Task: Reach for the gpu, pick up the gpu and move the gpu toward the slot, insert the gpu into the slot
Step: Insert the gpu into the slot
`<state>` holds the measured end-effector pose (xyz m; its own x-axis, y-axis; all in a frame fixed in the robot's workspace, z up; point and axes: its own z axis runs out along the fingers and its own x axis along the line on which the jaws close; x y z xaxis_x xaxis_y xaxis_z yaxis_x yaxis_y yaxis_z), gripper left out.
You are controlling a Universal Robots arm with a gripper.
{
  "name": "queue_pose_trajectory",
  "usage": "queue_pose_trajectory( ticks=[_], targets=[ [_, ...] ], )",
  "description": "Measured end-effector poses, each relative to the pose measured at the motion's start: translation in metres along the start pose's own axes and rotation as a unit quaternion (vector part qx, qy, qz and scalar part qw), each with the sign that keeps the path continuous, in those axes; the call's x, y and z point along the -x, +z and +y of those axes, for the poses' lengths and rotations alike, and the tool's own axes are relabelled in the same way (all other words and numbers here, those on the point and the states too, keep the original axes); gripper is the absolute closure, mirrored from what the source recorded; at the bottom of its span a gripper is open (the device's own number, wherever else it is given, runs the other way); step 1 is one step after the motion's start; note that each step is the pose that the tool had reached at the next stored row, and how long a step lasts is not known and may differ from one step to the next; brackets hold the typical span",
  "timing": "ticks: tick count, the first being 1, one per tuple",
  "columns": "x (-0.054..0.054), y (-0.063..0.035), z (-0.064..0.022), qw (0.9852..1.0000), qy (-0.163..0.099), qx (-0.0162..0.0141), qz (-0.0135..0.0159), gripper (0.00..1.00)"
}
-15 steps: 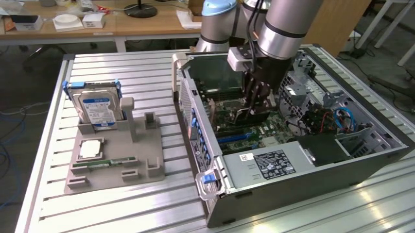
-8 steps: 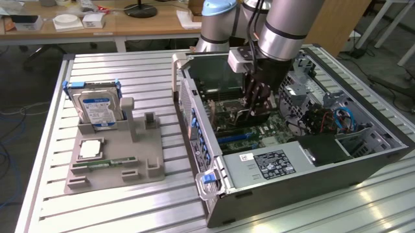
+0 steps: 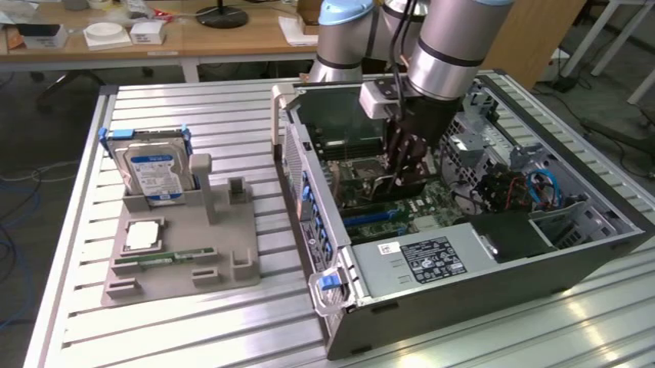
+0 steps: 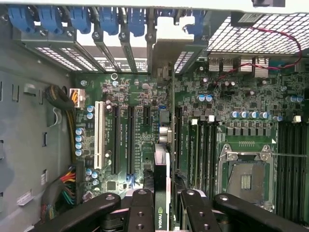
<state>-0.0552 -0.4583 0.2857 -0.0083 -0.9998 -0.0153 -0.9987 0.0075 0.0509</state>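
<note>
Claw (image 4: 165, 195) nearest the lens, clenched on the gpu (image 4: 161, 169), which we see edge-on between the black fingers (image 4: 141, 212), hanging over the motherboard (image 4: 145, 92) inside the open computer case (image 3: 492, 264) at centre right of the exterior frame. Card looks clear of the board, not seated. We judge the carry toward the slot in hand, insertion not begun. Long black slots (image 4: 130, 140) run parallel beside the card; which one is meant, we cannot tell. Seating calls for card edge square over its slot, bracket end towards the rear openings. Hard drive (image 3: 153, 172) stands well apart on the bench (image 3: 205, 107), exterior view's left
</note>
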Motion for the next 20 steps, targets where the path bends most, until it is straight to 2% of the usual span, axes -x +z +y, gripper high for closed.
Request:
queue_pose_trajectory(
  ticks=[2,4,5,9,14,20],
  targets=[
    [0.000,0.0007,0.0005,1.0000,0.000,-0.0019,0.0001,0.74],
    [0.000,0.0013,0.0010,1.0000,0.000,-0.0053,0.0001,0.74],
    [0.000,0.0014,0.0015,1.0000,0.000,-0.0057,0.0001,0.74],
    [0.000,0.0018,0.0017,1.0000,0.000,-0.0058,-0.0001,0.74],
    [0.000,0.0042,0.0062,1.0000,0.000,-0.0058,-0.0001,0.74],
    [0.000,0.0124,0.0057,1.0000,0.000,-0.0058,0.0000,0.74]
  ],
)
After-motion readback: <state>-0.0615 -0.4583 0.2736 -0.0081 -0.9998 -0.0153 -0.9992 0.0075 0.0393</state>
